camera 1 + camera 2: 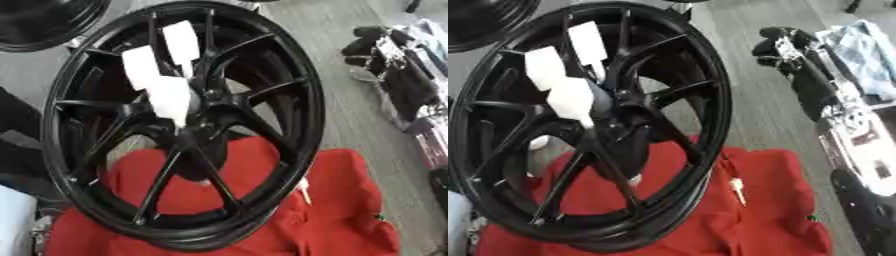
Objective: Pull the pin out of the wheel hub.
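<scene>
Twin head views, close, downward

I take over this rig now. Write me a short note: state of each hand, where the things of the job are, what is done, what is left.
Right hand: out to the right of the wheel, above the floor, fingers curled, holding nothing that I can see.
Left hand: in neither view.
Wheel: black, tilted, its lower rim on the red cloth.
White shapes lie over the spokes and the hub; I cannot tell whether one is the pin.
A small white piece lies on the cloth, right of the rim.
Done: unclear. Left: check the hub, pull the pin if present.
</scene>
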Controlling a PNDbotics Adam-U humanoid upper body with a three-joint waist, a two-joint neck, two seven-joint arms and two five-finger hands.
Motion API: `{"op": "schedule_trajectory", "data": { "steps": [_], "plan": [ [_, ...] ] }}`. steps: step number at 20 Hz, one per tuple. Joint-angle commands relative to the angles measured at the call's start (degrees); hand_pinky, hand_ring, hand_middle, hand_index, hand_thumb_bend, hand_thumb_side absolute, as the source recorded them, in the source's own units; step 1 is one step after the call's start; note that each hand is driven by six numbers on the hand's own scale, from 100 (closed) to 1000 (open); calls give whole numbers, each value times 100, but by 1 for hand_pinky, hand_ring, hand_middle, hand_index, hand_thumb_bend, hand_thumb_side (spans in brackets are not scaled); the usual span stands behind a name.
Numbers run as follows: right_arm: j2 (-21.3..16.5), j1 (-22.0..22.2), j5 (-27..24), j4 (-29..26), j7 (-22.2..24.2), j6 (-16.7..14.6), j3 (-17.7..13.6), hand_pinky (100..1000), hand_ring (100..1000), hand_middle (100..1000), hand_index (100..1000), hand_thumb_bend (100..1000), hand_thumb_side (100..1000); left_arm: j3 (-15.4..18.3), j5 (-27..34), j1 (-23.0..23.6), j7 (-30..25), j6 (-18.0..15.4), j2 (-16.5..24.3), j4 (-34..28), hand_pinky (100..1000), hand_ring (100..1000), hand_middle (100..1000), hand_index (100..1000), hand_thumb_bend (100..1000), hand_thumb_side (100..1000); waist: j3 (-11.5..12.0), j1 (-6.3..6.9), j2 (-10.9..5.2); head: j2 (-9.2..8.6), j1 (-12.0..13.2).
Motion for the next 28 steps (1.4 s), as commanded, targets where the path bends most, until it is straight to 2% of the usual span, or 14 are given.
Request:
{"op": "schedule_trajectory", "data": {
  "steps": [1,5,10,14,19,23,28],
  "plan": [
    [-236,23,-31,-169,-74,-33,-89,808,745,597,738,100,572,-147,-186,-287,-510,279,824,-201,813,837,791,865,100,728,11,-24,-119,-18,-38],
    [-332,106,-38,-202,-109,-50,-102,809,745,597,738,100,571,-525,-403,-829,-1214,590,1453,-353,827,839,797,871,100,717,37,-3,-169,34,-47],
    [-419,180,-36,-223,-119,-58,-101,809,745,597,738,100,570,-1062,-709,-1536,-2064,756,1621,-438,836,839,800,871,100,730,63,26,-232,70,-93],
    [-458,225,-38,-234,-126,-68,-102,809,745,597,738,100,570,-1533,-1001,-2117,-2929,788,1405,-285,842,840,802,871,100,757,78,25,-274,92,-124],
    [-476,280,-37,-235,-130,-66,-103,809,745,598,738,100,573,-2132,-1439,-2919,-3743,823,820,260,848,844,808,878,100,774,105,9,-317,97,-138],
    [-481,301,-39,-233,-123,-59,-97,809,745,598,737,100,574,-2423,-1694,-3325,-4121,749,428,627,847,843,800,877,100,790,116,7,-341,97,-132],
    [-484,330,-25,-227,-115,-51,-89,808,746,598,737,100,579,-2620,-1689,-3538,-4349,795,248,600,848,844,801,878,100,803,107,20,-352,97,-129]
  ]
}}
